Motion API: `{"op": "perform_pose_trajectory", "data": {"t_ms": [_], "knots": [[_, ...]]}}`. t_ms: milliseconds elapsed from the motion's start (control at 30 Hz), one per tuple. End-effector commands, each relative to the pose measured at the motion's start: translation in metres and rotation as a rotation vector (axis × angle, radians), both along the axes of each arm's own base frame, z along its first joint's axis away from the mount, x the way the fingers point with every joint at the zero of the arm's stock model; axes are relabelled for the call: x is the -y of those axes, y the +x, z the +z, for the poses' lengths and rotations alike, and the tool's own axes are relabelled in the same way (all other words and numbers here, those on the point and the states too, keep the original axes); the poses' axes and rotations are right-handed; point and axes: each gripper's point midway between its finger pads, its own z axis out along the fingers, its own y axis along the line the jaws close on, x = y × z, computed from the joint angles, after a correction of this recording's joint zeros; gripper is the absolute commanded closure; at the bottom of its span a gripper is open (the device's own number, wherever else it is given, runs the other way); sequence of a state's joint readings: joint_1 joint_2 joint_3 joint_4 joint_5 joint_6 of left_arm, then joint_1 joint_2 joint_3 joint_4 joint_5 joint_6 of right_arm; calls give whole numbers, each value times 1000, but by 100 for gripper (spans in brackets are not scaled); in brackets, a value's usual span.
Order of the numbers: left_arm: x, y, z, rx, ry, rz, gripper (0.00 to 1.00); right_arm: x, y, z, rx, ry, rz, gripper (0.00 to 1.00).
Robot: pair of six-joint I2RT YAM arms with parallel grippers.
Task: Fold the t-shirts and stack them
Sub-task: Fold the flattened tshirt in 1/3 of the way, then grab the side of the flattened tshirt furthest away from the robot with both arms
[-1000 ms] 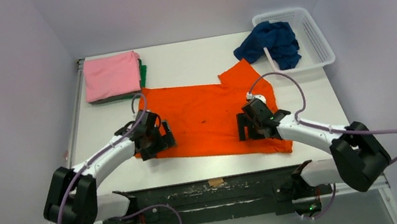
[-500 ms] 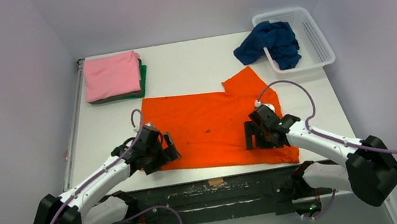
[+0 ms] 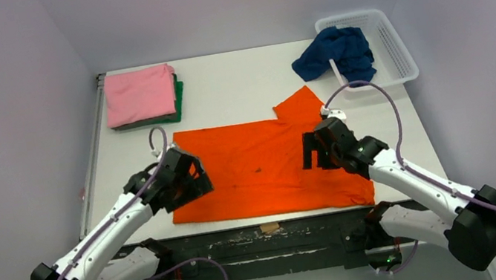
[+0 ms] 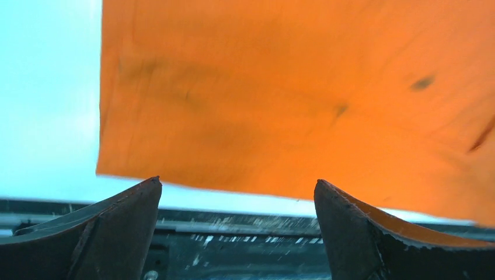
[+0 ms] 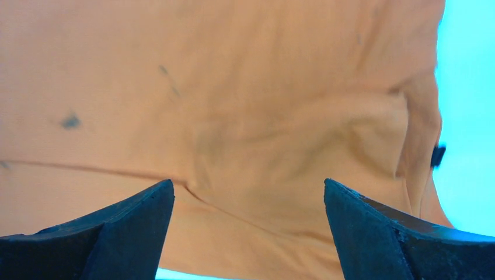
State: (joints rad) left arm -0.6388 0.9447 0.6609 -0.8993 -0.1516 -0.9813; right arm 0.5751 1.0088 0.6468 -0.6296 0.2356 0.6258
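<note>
A bright orange t-shirt (image 3: 265,171) with small dark specks lies flat across the near middle of the table, its hem along the front edge. My left gripper (image 3: 193,182) hangs open over its near left corner. In the left wrist view the orange t-shirt (image 4: 292,99) fills the top and the left gripper (image 4: 236,184) holds nothing. My right gripper (image 3: 312,152) is open above the shirt's right part. In the right wrist view, wrinkled orange t-shirt (image 5: 233,116) lies under the empty right gripper (image 5: 248,184). A folded pink t-shirt (image 3: 140,94) rests on a dark green t-shirt (image 3: 180,94).
A navy t-shirt (image 3: 338,54) hangs crumpled over the rim of a white mesh basket (image 3: 390,50) at the back right. The table's dark front rail (image 3: 268,236) runs just below the orange shirt's hem. White table (image 3: 236,82) shows behind the shirt.
The orange shirt has slid toward the front edge. Both grippers went with it toward that edge, then drew back a little. The right jaws have opened a little wider.
</note>
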Motion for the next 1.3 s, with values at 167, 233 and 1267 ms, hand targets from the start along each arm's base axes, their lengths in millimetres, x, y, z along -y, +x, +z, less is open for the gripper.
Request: {"op": "perform_pose_trajectory", "data": {"t_ms": [167, 233, 1267], "knots": [[-39, 161, 77, 287, 141, 118, 0, 3, 148, 66, 221, 65, -220, 1], [-42, 191, 78, 267, 135, 114, 0, 8, 180, 66, 248, 43, -232, 1], [-58, 294, -21, -37, 119, 153, 40, 17, 322, 5, 167, -16, -216, 4]]}}
